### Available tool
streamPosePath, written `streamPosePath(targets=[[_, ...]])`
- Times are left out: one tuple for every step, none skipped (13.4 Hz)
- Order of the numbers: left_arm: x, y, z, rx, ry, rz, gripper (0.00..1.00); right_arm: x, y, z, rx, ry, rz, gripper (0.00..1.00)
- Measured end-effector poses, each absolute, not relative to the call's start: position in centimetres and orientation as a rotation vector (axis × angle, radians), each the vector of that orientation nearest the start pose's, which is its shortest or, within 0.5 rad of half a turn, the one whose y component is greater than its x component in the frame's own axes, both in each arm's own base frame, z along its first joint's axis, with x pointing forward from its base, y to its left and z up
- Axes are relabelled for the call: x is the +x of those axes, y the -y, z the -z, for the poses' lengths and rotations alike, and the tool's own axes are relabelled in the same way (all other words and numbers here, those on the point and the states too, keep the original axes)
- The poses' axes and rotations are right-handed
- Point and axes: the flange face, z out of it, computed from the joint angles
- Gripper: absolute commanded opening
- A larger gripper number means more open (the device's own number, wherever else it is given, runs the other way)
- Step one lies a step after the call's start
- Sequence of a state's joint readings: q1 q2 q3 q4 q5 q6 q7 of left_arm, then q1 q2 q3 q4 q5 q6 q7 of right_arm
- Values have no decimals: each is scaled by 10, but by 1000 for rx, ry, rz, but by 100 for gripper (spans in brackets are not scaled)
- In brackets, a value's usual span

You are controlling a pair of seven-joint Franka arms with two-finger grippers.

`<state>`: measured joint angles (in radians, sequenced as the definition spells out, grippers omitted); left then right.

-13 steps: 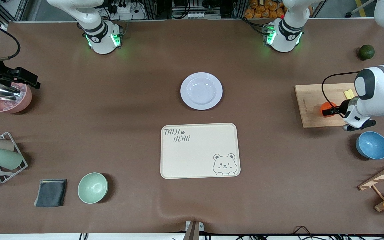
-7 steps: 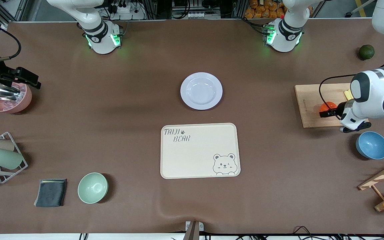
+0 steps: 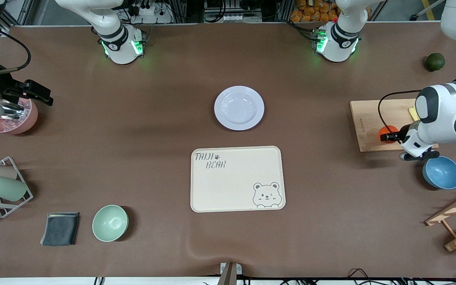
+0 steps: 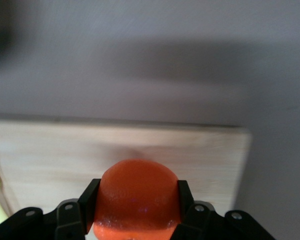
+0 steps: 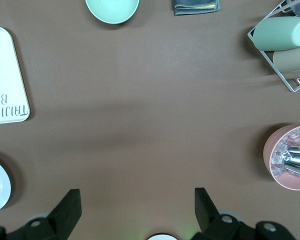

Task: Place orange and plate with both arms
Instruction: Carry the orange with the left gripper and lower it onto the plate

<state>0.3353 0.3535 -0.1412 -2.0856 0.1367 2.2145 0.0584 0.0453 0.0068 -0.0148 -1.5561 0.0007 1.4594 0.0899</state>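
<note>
The orange (image 3: 387,133) sits at centre right of the front view, clamped between the fingers of the left gripper (image 3: 390,136) over the wooden cutting board (image 3: 370,122); the left wrist view shows both pads pressed against its sides (image 4: 138,197). The plate (image 3: 239,107) lies untouched at upper centre, above the cream bear tray (image 3: 237,179). The right gripper (image 5: 137,207) waits at far left by the pink bowl (image 3: 10,118), fingers spread apart, holding nothing.
</note>
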Motion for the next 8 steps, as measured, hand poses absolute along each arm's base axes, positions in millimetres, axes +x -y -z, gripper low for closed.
streamPosePath(targets=[[562,-96,-258,-3104,7,-317,0,545,-19,-617,-3142,-86,-166,100],[575,-75,-278,-3109,-55,-274,0,545,-23,-614,-3142,-76,-175,100],[586,-51,-296,-3114,-117,-231,0,546,-28,-610,-3142,-63,-190,100],[595,-26,-312,-3120,-175,-193,0,548,-33,-603,-3143,-48,-210,100],[601,2,-324,-3128,-213,-156,0,550,-37,-596,-3143,-36,-230,100],[605,38,-335,-3141,-236,-120,0,554,-40,-586,-3141,-28,-252,100],[604,78,-346,-3157,-229,-97,0,559,-44,-574,-3129,-23,-271,100],[598,122,-352,-3172,-197,-91,0,565,-50,-559,-3112,-15,-287,100]])
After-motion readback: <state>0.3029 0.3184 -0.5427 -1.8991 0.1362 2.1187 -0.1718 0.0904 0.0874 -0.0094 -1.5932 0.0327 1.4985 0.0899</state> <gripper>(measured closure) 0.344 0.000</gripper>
